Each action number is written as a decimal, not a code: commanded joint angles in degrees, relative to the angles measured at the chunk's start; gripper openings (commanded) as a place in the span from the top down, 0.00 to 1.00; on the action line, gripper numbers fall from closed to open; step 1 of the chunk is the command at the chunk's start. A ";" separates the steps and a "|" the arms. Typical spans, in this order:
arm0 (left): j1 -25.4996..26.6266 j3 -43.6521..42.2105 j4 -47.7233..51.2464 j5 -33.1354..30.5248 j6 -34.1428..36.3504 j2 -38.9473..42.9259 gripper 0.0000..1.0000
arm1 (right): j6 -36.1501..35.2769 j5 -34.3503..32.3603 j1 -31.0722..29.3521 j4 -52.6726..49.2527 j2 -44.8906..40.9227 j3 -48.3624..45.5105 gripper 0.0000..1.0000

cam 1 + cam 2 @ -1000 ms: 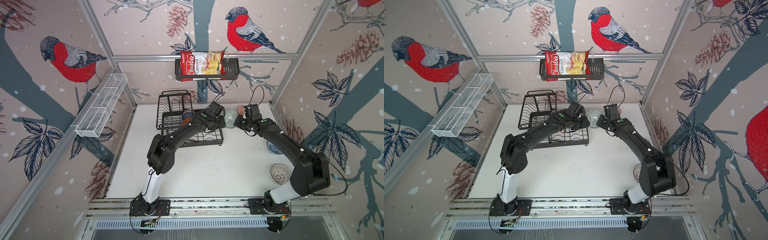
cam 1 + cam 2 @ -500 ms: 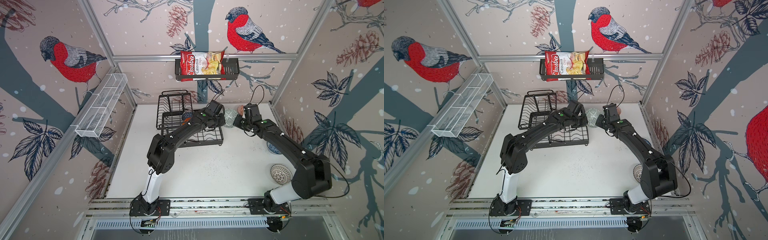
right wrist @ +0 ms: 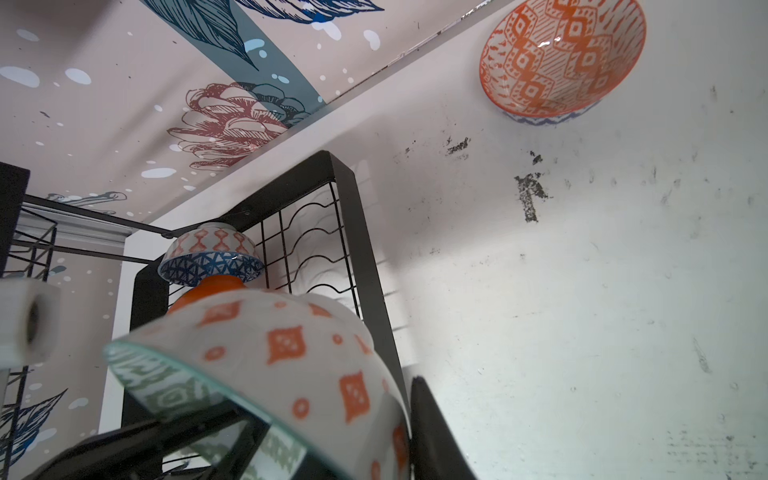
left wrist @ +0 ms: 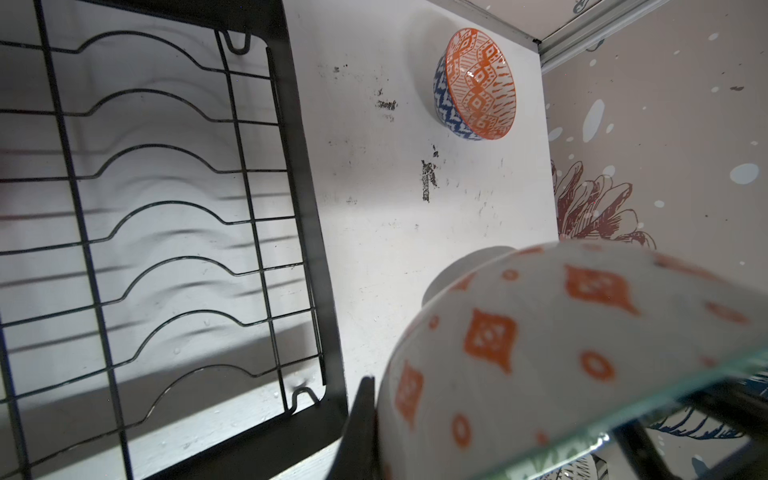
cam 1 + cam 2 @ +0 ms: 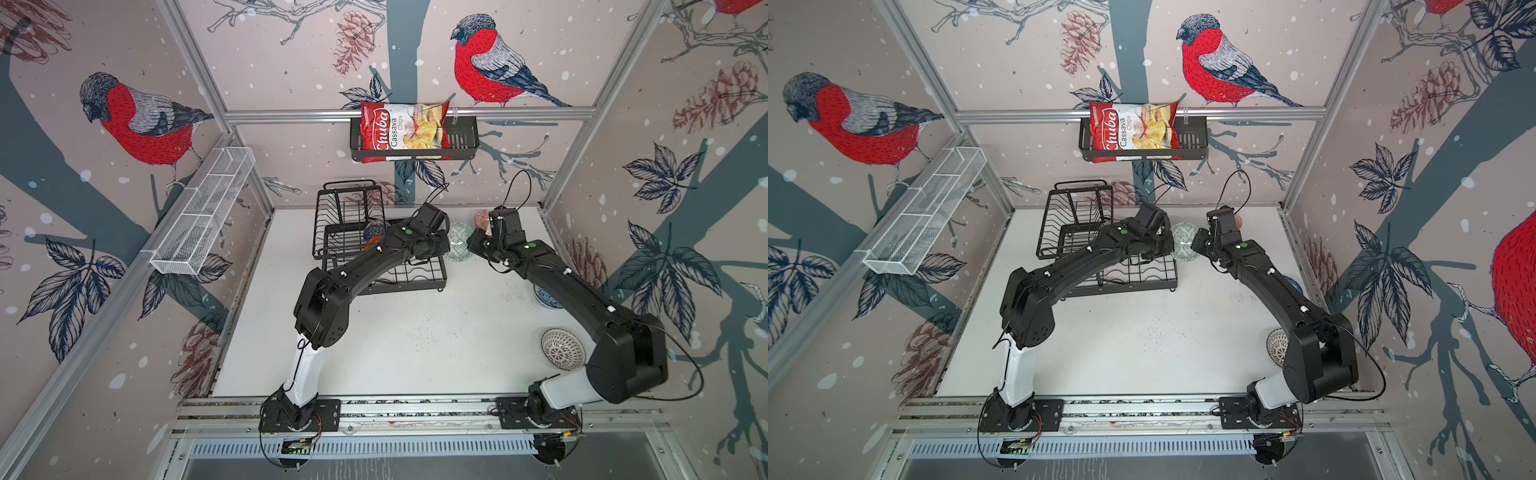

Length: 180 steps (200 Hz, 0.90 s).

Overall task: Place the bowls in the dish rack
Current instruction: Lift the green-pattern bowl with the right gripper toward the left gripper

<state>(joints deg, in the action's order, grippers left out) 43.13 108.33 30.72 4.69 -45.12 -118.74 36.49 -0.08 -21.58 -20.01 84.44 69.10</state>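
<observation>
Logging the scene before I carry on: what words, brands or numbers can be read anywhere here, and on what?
"Chuba": brand name on the chips bag in the black shelf basket.
"Cassava Chips": on the same bag.
Finer print on the bag: too small to read.
Nothing else legible in any view.

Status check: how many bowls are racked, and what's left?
Done: two bowls sit in the dish rack, the dark-blue geometric bowl and the plain orange bowl next to it. In hand: the grey-green bowl, gripped by the left gripper beside the rack, the right gripper at its other side. Remaining: three on the table, the orange-red patterned bowl, the blue-flower bowl and the lattice bowl.
</observation>
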 commanded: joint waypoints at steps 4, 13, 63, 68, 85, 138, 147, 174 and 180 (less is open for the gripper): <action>0.02 0.62 -0.24 -0.33 1.32 0.79 1.00 | 1.38 -0.94 0.06 2.57 -0.79 0.69 0.67; -0.10 1.25 -0.11 -1.17 1.68 0.71 1.00 | 1.65 -0.55 0.18 2.39 -0.91 0.99 0.64; -0.84 4.62 -0.05 -3.58 2.56 -0.47 1.00 | 3.53 1.21 0.74 1.24 -2.30 2.62 0.48; -0.94 5.05 -0.02 -3.78 2.71 -0.68 1.00 | 3.83 1.37 0.95 1.27 -2.61 2.74 0.45; -1.17 6.36 0.17 -4.76 3.26 -1.25 1.00 | 4.88 1.90 1.52 1.70 -3.64 2.72 0.35; -1.64 8.64 -2.50 -8.38 4.91 -1.50 1.00 | 8.72 4.02 4.23 1.76 -6.30 5.65 0.00; -1.74 8.70 -3.33 -8.83 5.21 -1.41 1.00 | 10.03 5.33 5.00 2.02 -6.46 5.95 0.01; -1.85 8.89 -5.82 -11.92 6.94 -1.32 1.00 | 13.26 9.37 6.77 3.85 -6.62 6.31 0.00; -1.85 8.87 -6.37 -12.61 7.57 -1.28 1.00 | 13.77 9.88 7.05 4.21 -6.66 6.39 0.01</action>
<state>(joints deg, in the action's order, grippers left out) 41.41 116.51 30.63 -4.32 -40.05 -120.40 46.61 5.61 -15.38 -18.52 78.19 74.87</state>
